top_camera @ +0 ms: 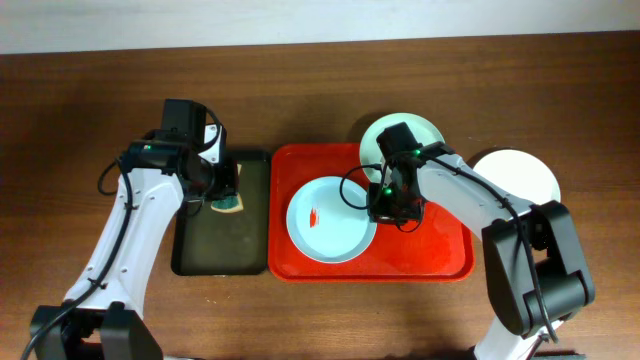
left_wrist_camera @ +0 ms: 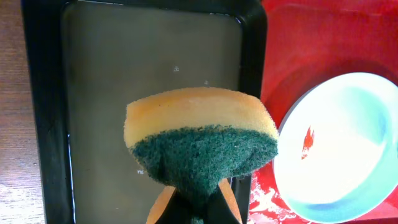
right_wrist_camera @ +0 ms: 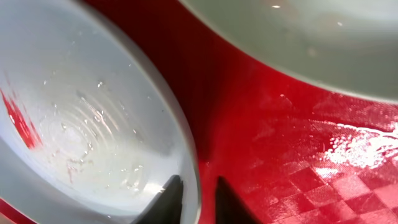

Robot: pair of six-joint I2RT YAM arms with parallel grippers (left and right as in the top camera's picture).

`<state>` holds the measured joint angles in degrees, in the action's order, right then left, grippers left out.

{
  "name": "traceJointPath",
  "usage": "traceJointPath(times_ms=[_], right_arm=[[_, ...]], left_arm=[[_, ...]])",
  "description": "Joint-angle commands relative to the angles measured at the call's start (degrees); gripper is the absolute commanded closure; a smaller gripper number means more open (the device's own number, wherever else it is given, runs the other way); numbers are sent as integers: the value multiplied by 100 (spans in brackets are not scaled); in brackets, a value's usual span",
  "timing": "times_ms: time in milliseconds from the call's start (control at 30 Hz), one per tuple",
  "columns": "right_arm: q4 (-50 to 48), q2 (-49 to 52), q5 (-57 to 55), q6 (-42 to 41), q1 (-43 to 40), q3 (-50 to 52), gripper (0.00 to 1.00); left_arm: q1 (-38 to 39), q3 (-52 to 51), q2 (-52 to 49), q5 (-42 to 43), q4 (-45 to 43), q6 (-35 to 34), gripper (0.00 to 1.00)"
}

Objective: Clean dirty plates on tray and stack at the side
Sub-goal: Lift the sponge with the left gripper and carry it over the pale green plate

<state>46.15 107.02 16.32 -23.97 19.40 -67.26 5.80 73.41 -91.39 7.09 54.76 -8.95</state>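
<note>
While the smeared plate (top_camera: 330, 220) lies at 9 o'clock on the tray (top_camera: 440, 255), its 3 o'clock rim is straddled by the right hand (right_wrist_camera: 198, 186) | clamp cannot be told | judged wet-slippery, breakable | sponge (left_wrist_camera: 199, 143) clamped in left hand (left_wrist_camera: 193, 208)

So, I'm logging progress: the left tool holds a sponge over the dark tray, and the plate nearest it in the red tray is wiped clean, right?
Not clean: that plate in the red tray bears a red smear, per the left wrist view. The left tool does hold the sponge over the dark tray.
</note>
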Motion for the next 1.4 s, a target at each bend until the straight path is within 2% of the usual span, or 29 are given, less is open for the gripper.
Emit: traceJointPath(times_ms=[0,33,67,267,700,733,867,1033,1067,1133,1367], right_arm=[[-33,-74,-55,17,166,52,67],[-59,-74,-79,15,264,52,56],[-59,-74,-101,13,273,52,53],[-52,-74,-201,15,278,52,52],[-35,-74,-201,15,278,52,50],[-11,-74,-201,15,278,52,47],[81,-74,-201,15,275,52,46],[195,-74,-201,15,278,52,71],[192,-74,-201,15,278,52,82],[179,-74,-201,13,278,52,95],[7,-74,-201,20,278,52,96]], left_arm=[[24,22,72,-219,-90,94,100],[28,-269,-33,-192,-240,92,100],[55,-470,-111,-186,-428,92,100],[201,-1080,-544,-168,-1180,92,100],[240,-1172,-1812,-170,-1674,90,100],[240,-1172,-1838,-162,-1652,90,100],[234,-1097,-1508,-24,-1655,90,100],[236,-1093,-621,-22,-1615,87,100],[240,-1093,-509,-22,-1585,68,100],[240,-1095,-420,-24,-1456,70,100],[240,-1644,-426,-24,-1714,70,100]])
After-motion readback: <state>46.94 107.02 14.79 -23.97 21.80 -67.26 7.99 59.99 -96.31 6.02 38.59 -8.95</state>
